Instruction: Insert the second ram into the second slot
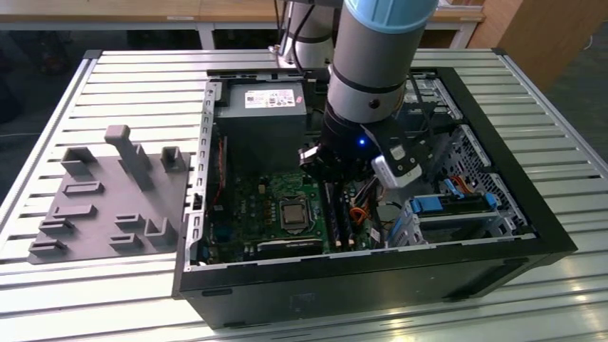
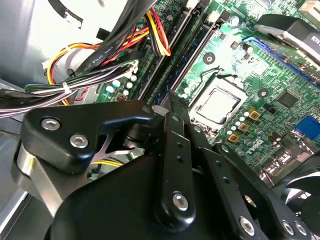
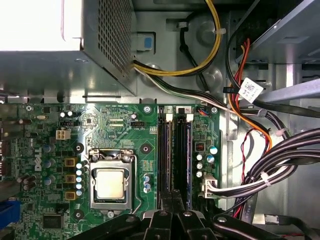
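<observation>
The second ram (image 3: 181, 155), a long thin stick with dark chips, is standing on edge in the second slot (image 3: 188, 159) on the motherboard, lying parallel to and just beside the neighbouring stick.

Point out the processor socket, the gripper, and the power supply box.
processor socket (image 3: 110, 183), first wrist view, on its metal lid.
gripper (image 3: 172, 220), first wrist view, between its fingertips over the memory slots.
power supply box (image 1: 261, 114), exterior view, on its grey top face.

Arm (image 1: 375, 64) reaches steeply down, tool (image 3: 172, 202) fingers closed together.
</observation>
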Robot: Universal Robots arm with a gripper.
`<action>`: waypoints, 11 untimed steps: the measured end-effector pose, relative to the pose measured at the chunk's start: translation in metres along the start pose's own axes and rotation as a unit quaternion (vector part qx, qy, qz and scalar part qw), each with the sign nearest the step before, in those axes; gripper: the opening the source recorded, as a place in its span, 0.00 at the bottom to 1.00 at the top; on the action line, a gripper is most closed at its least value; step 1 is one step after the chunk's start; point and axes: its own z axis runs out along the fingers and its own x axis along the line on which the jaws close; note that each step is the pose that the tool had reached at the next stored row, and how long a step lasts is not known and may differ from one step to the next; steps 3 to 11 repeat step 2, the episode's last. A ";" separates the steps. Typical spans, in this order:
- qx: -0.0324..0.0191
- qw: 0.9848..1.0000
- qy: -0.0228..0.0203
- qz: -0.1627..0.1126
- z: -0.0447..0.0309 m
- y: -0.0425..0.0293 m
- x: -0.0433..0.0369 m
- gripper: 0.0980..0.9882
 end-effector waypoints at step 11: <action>0.000 1.000 0.000 0.000 0.0000 0.0000 0.0000 0.01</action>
